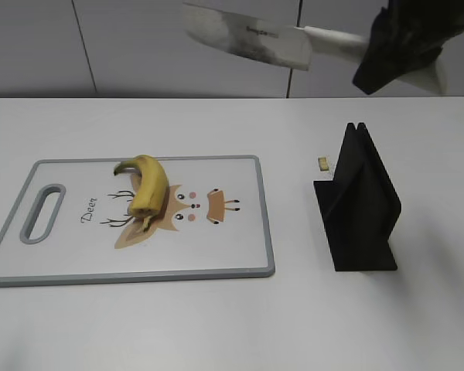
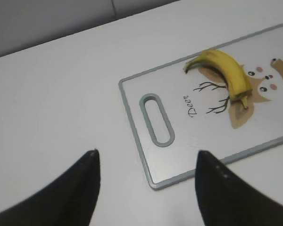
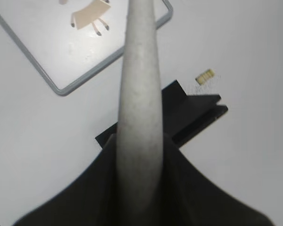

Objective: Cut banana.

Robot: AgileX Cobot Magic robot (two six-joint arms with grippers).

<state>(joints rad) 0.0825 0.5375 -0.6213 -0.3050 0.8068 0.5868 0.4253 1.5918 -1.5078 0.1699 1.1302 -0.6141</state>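
The yellow banana (image 1: 148, 189) lies whole and unpeeled on the white cutting board (image 1: 216, 255), near its middle; it also shows in the left wrist view (image 2: 228, 75). My right gripper (image 1: 402, 46) is shut on the white handle of a knife (image 1: 247, 35) and holds it high above the table, blade pointing left. In the right wrist view the handle (image 3: 140, 94) runs up between the jaws. My left gripper (image 2: 146, 162) is open and empty, above bare table left of the board's handle end (image 2: 155, 120). It is out of the exterior view.
A black knife stand (image 1: 359, 205) stands right of the board, below the knife; it also shows in the right wrist view (image 3: 198, 110). A small yellowish scrap (image 1: 322, 163) lies on the table behind it. The board has a grey rim and a deer drawing.
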